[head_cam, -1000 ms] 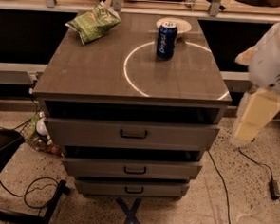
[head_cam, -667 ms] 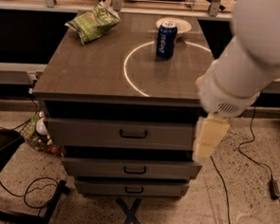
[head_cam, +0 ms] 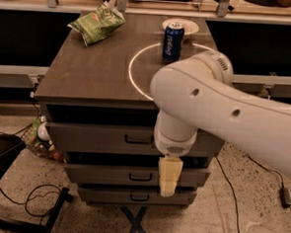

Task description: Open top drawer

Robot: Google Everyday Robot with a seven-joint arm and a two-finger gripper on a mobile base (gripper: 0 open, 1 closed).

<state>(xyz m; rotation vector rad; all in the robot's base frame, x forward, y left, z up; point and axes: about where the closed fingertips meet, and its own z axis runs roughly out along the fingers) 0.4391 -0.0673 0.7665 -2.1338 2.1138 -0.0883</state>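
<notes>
The top drawer [head_cam: 92, 138] is the widest grey front under the cabinet's brown top, with a small dark bar handle [head_cam: 138, 139] at its centre. It stands partly pulled out of the cabinet. Two narrower grey drawers, the middle one [head_cam: 102, 174] and the bottom one [head_cam: 106, 194], lie below it. My white arm [head_cam: 225, 111] reaches in from the right across the cabinet's front. My cream gripper [head_cam: 168, 178] hangs pointing down in front of the drawers, just right of and below the top drawer's handle, over the middle drawer's front. It covers part of the top drawer's right half.
On the cabinet top stand a blue can [head_cam: 173, 41], a white plate [head_cam: 189, 26] behind it and a green chip bag [head_cam: 98, 24] at the back left. A dark chair base [head_cam: 4, 159], cables [head_cam: 36, 198] and a mesh basket [head_cam: 39, 140] lie on the floor to the left.
My arm has swung from the right of the cabinet leftward across its front, and the gripper has come in and lower toward the drawer handles. The drawers have not moved.
</notes>
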